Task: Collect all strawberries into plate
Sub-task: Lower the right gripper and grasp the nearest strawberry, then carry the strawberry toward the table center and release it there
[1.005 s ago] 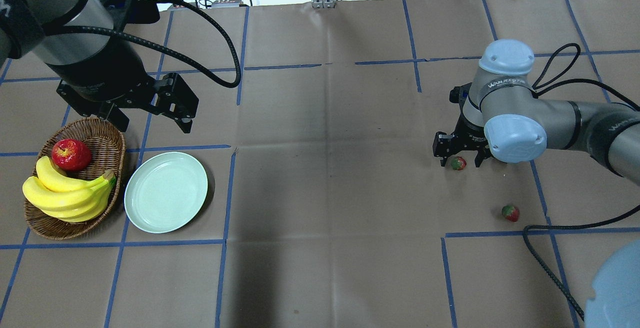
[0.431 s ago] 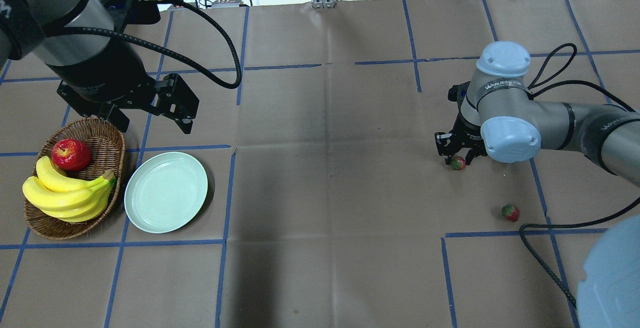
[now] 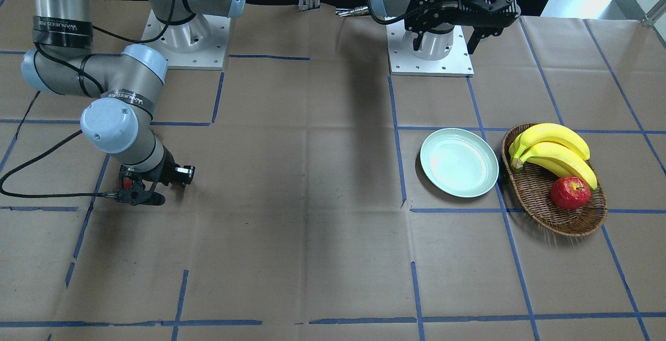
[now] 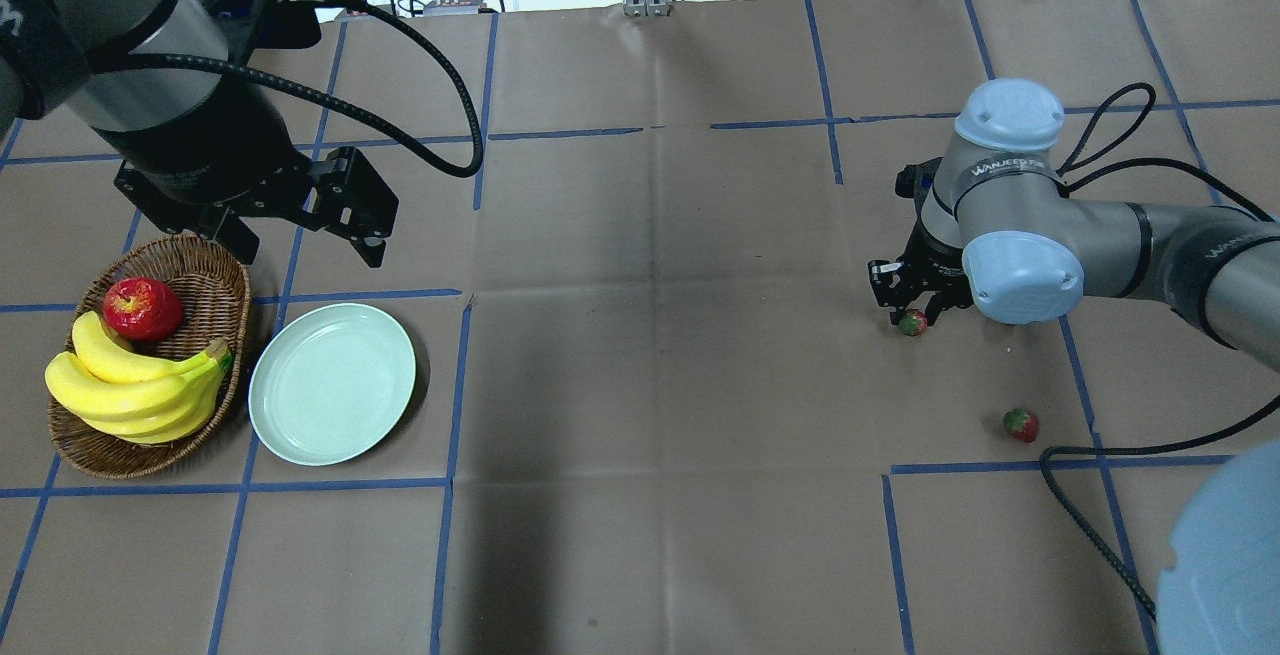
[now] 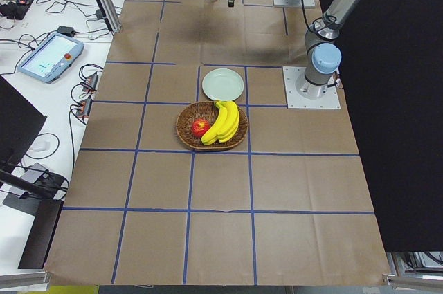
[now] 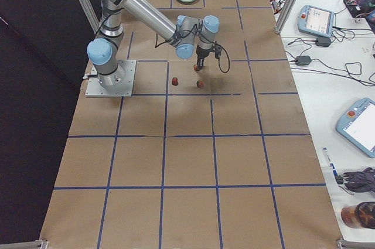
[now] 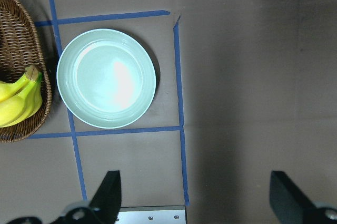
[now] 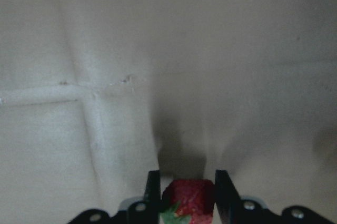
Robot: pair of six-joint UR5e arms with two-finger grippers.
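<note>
Far across the table (image 4: pixel 650 355) from the plate (image 4: pixel 331 383), on the robot's right side, we see the right gripper (image 4: pixel 912 318) pinched narrow on a strawberry (image 8: pixel 188 195), a finger on either flank. From that claw the plate lies straight across toward the left arm's side, well apart, with no berry in it yet. Our left gripper (image 4: pixel 308 253) hangs spread wide and empty just beyond the plate, beside the basket (image 4: pixel 75 455). A second strawberry (image 4: pixel 1021 425) lies farther from the plate, nearer the robot. A third strawberry (image 6: pixel 200 84) shows from the right-end camera and, partly, from the front one; overhead, the arm covers it. Whether the gripped berry has cleared the paper, we cannot tell.
</note>
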